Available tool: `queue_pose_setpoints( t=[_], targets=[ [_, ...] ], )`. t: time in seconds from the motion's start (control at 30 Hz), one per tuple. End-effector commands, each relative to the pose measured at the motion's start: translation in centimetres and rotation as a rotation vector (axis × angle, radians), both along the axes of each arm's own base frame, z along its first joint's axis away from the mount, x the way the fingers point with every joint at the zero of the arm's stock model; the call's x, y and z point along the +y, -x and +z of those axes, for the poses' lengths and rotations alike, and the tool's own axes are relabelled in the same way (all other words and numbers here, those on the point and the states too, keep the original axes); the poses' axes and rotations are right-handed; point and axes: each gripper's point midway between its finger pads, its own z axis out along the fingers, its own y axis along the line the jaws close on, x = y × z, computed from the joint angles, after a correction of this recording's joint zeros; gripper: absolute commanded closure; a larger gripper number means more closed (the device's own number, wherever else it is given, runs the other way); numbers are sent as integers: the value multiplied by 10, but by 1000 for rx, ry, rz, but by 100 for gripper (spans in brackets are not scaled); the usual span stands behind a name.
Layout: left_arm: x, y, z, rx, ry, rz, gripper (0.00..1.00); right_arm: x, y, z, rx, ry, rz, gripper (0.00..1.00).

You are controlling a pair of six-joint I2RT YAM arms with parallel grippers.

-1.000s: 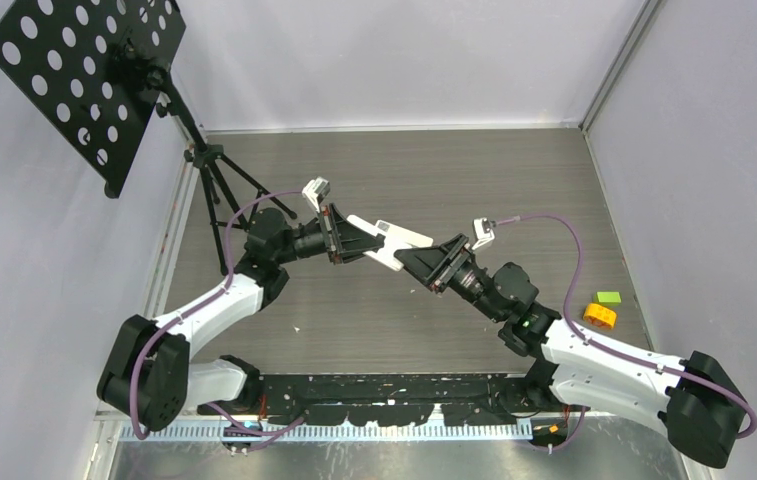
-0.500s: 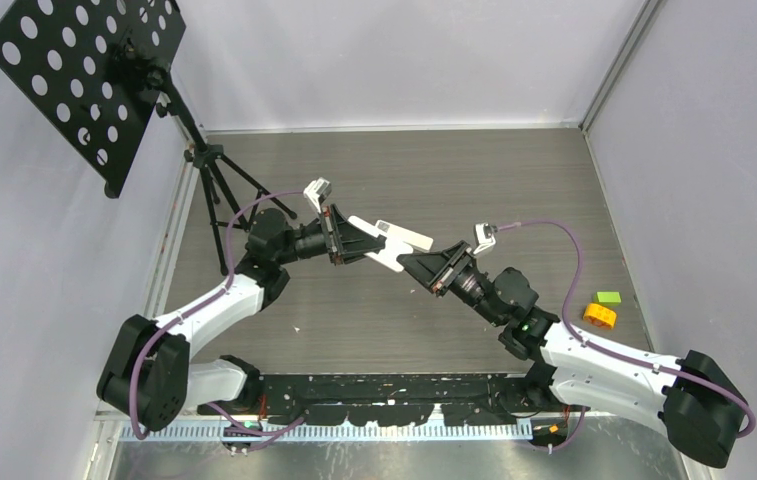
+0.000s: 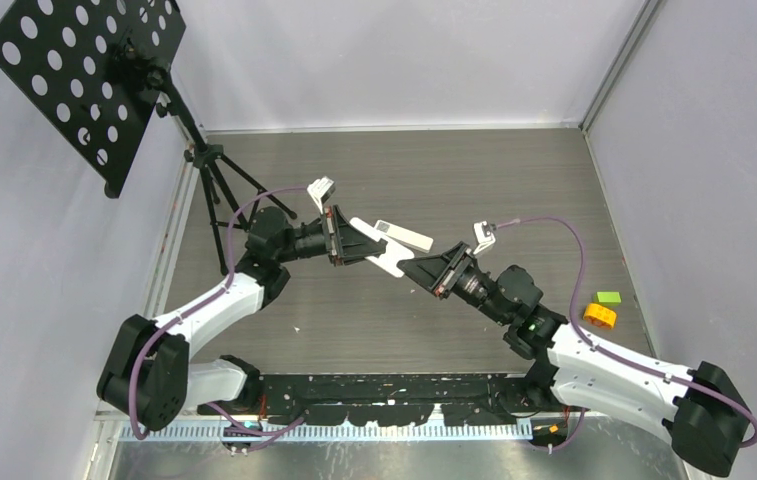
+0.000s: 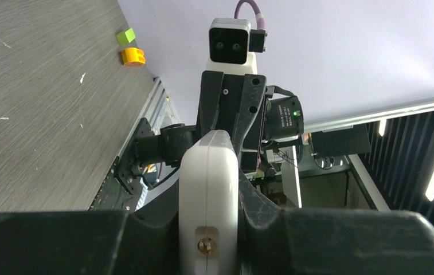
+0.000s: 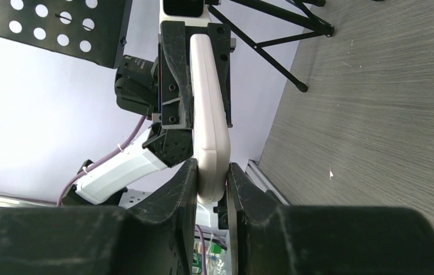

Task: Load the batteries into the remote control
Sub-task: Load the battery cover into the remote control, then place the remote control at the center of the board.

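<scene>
A white remote [image 3: 386, 260] hangs in the air between both arms. My left gripper [image 3: 366, 248] is shut on its left end and my right gripper [image 3: 412, 268] is shut on its right end. In the left wrist view the remote [image 4: 208, 177] stands edge-on between my fingers, a small brass contact on its near end. In the right wrist view the remote [image 5: 208, 103] is pinched edge-on at its tip. A second white remote [image 3: 404, 236] lies just behind them. No batteries show in any view.
An orange-yellow block [image 3: 599, 315] and a green block [image 3: 609, 297] lie at the table's right side. A black perforated plate [image 3: 84, 80] on a tripod [image 3: 222, 180] stands at the back left. Grey walls enclose the table.
My right arm has shifted slightly, its gripper closing onto the remote. My left gripper stays shut on the remote. The left arm has barely moved.
</scene>
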Motion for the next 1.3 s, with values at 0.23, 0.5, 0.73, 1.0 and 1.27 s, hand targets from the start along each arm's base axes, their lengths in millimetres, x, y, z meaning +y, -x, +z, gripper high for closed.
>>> queue_pose_setpoints(
  t=[0.23,0.5,0.73,1.0,1.27],
  targets=[
    [2,15,33,-134,33,-74,100,-3,-10,-5,0,95,-33,93],
    [-8,37,37,-202,45,-132,100,19,-33,-14,82,84,-46,91],
    [-11,55,37,-252,44,-207,100,39,-42,1,44,77,-5,89],
    [-11,37,25,-261,-53,-102,100,30,-32,-11,7,154,15,83],
    [-11,30,35,-263,-36,-84,100,7,-16,-16,-85,229,61,68]
  ],
)
